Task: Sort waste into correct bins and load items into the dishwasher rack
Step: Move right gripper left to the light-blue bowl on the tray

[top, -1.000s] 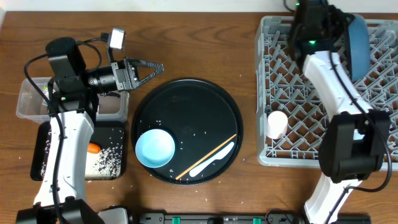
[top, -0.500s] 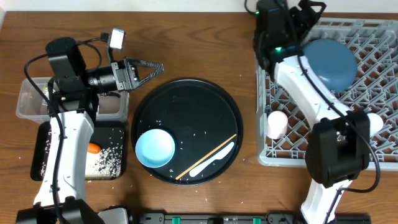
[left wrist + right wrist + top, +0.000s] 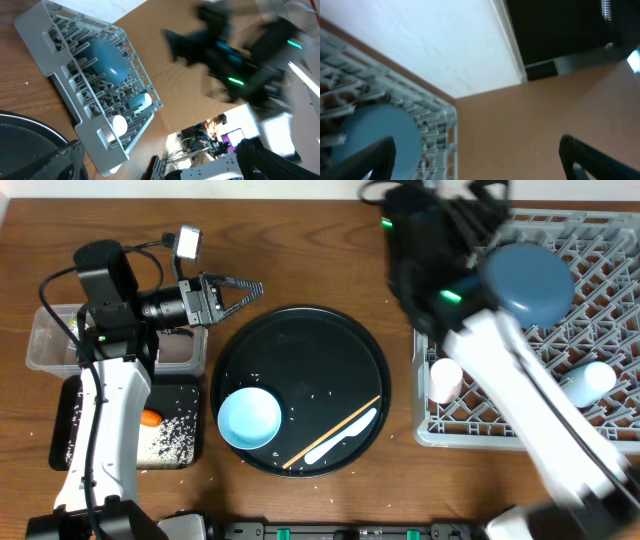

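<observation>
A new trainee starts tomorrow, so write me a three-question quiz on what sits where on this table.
1. True or false: the large dark-blue plate lies in the grey plastic lattice dishwasher rack.
2. Where is the round light-blue bowl? A in the rack; B on the big round black tray; C in a clear tub.
3. How many cups lie in the rack?
Key: 1 true. 2 B. 3 two: the pale pink cup and the light blue cup.

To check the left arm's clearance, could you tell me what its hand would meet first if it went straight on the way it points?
The left hand points across bare table; first in line is probably the right arm, before the rack, though heights are unclear.
</observation>
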`<state>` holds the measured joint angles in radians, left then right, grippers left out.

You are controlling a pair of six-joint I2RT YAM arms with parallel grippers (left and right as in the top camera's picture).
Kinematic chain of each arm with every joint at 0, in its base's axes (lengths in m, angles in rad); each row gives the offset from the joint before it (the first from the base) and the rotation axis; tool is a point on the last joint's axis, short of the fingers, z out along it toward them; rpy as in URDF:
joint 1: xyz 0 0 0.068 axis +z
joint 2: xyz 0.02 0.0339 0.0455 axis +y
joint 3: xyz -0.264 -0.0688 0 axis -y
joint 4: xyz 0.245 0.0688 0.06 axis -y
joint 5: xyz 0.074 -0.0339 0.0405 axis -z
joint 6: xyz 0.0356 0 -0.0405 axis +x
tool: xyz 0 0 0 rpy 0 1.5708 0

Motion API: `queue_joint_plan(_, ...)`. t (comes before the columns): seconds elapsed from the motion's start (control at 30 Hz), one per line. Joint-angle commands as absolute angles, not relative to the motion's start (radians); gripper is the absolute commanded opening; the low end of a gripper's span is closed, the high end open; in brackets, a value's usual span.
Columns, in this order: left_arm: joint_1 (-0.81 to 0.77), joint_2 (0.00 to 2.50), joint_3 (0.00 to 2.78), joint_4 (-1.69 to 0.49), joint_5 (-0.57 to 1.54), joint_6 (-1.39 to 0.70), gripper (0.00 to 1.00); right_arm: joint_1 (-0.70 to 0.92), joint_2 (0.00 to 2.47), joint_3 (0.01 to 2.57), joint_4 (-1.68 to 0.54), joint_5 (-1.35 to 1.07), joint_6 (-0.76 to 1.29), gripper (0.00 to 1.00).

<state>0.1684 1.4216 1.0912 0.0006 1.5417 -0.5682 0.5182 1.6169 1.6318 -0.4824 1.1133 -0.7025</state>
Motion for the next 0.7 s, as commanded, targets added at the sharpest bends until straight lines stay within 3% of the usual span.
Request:
queue_joint_plan(0.0,0.171,1.423,1.092,0.002,1.552,-0.551,0.98,0.502,1.431,1.686,-0.728,0.739,-0.316,0.96)
queue_joint_plan(0.07,0.171,1.423,1.092,0.002,1.552,-0.551,0.98,0.466,1.369,1.712,-0.87,0.431,-0.163,0.91)
queue_joint_plan(0.17,0.171,1.423,1.092,0.002,1.552,-0.551,0.98,0.387,1.308,1.713,-0.984,0.001,0.058,0.69)
queue_joint_plan(0.23,0.171,1.423,1.092,0.002,1.552,-0.551,0.98,0.36,1.303,1.712,-1.04,-0.146,0.161,0.62)
queue_joint_plan(0.5,0.171,1.423,1.092,0.002,1.552,-0.551,0.98,0.509,1.425,1.591,-1.065,-0.266,0.24,0.53)
queue_joint_plan(0.67,0.171,1.423,1.092,0.002,1.552,-0.551,0.98,0.646,1.574,1.459,-0.963,-0.297,0.344,0.51)
